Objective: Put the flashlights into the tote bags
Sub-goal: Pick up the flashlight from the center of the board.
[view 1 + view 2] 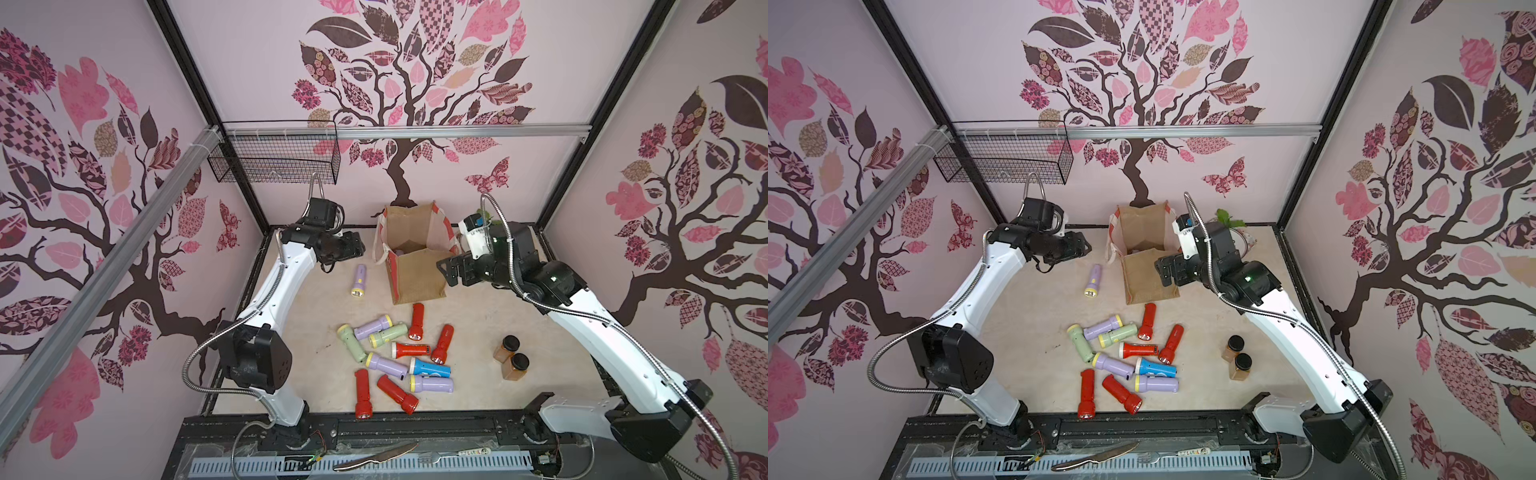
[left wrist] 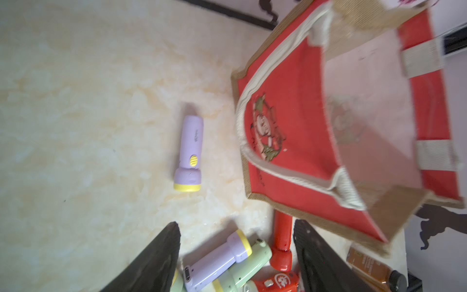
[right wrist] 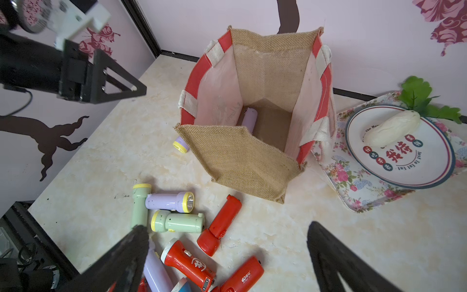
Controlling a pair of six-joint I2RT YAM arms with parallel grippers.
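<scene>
Marbled counter (image 1: 478, 324) floors a booth papered with pink-leaved trees. Nearest the arm bases lies a loose pile of 11 flashlights (image 1: 411, 350): 5 red, 3 lilac, 2 pale green and 1 blue, all outside the bag. Farther back a lone lilac flashlight (image 1: 358, 281) lies flat just beside the tote bag (image 1: 415, 274), which stands upright and open near the back wall. The left claw (image 2: 236, 225) hangs near that lone one, jaws apart and empty. The right claw (image 3: 227, 226) hovers at the bag's other side, jaws wide apart, also empty. Inside the bag, the right wrist view shows 1 bagged flashlight (image 3: 249, 118), lilac, on the bottom. Whether more hide behind the near wall I cannot tell. I judge the task barely begun: 1 in, 12 left.
</scene>
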